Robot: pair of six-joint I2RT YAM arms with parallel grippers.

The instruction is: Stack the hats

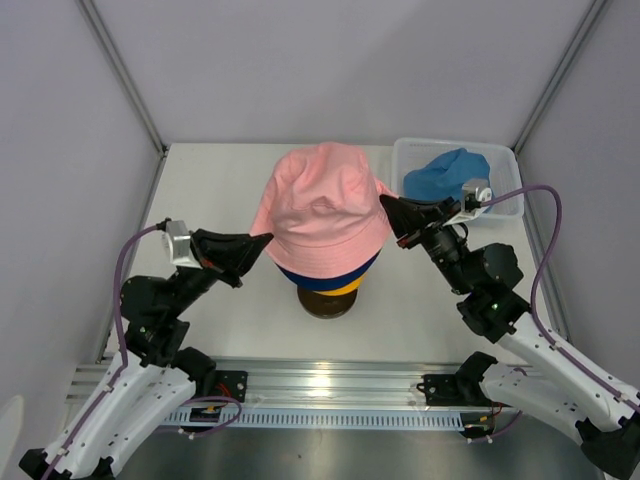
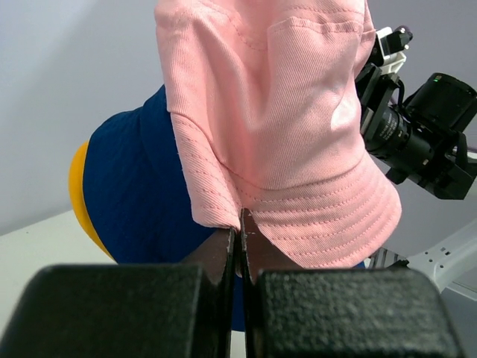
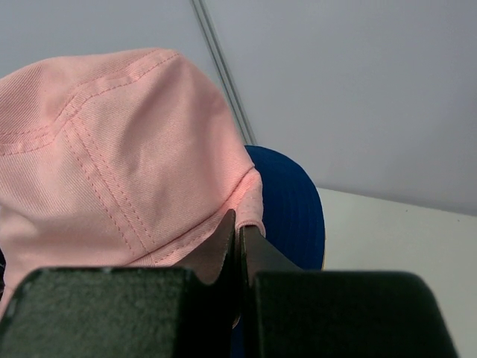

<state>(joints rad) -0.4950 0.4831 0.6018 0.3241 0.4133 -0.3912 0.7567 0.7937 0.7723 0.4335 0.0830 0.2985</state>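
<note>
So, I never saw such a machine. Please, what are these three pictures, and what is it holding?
Two robot arms stand at a table's near edge. One picture looks down from above; the other two come from small cameras on each wrist. The left claw and the right claw are both shut on the brim of the pink hat, one on each side. It sits over a navy hat and a yellow hat, stacked on a dark round base. A sky blue hat lies in the white basket at the back right.
</note>
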